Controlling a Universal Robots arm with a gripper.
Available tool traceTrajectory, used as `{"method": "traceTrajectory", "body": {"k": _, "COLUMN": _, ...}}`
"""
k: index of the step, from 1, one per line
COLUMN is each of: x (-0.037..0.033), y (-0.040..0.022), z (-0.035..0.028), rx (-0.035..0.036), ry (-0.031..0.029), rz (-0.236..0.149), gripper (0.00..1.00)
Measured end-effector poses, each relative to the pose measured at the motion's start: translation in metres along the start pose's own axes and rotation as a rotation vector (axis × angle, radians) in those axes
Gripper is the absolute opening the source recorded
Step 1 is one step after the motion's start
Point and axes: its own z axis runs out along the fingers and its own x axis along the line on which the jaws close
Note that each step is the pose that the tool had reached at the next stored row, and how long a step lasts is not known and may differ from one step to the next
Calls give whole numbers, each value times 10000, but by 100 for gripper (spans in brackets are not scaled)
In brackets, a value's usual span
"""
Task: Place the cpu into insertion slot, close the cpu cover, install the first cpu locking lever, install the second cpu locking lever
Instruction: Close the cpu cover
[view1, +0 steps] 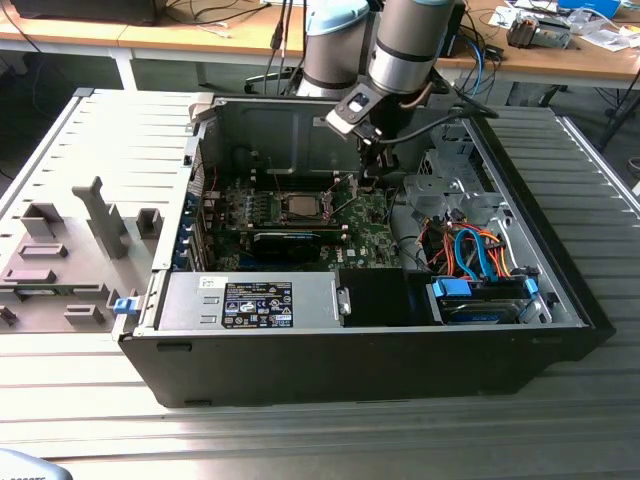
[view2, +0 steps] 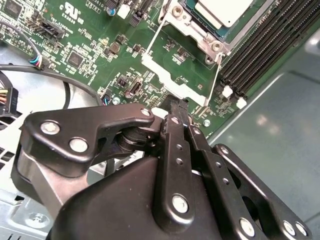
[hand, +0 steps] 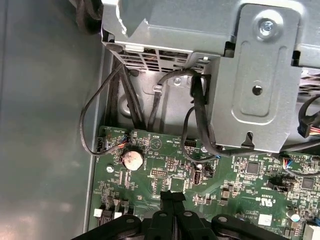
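Note:
The cpu (view1: 300, 207) (view2: 222, 9) lies with its pale silver top up in the insertion slot (view1: 300, 218) on the green board. The silver cpu cover (view2: 196, 26) stands open beside it. Two thin wire levers, one (view2: 151, 44) and the other (view2: 216, 80), reach out from the socket over the board. My gripper (view1: 378, 162) (view2: 176, 106) (hand: 172, 196) hangs above the board, on the exterior view's right of the socket and apart from it. Its black fingers (hand: 166, 200) are pressed together, shut, with nothing between them.
The board sits in an open black computer case (view1: 350, 370). A grey metal drive cage (hand: 250, 75) with black cables (hand: 197, 115) rises close to the fingers. A coin battery (hand: 132, 160), memory slots (view2: 265, 45), a power supply (view1: 250, 300) and coloured cables (view1: 475, 250) surround the socket.

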Motion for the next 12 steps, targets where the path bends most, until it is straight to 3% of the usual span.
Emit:
{"method": "traceTrajectory", "body": {"k": 5, "x": -1, "y": 2, "z": 30, "rx": -7, "ry": 61, "rz": -131, "gripper": 11}}
{"method": "traceTrajectory", "body": {"k": 12, "x": -1, "y": -1, "z": 47, "rx": -7, "ry": 63, "rz": -134, "gripper": 11}}
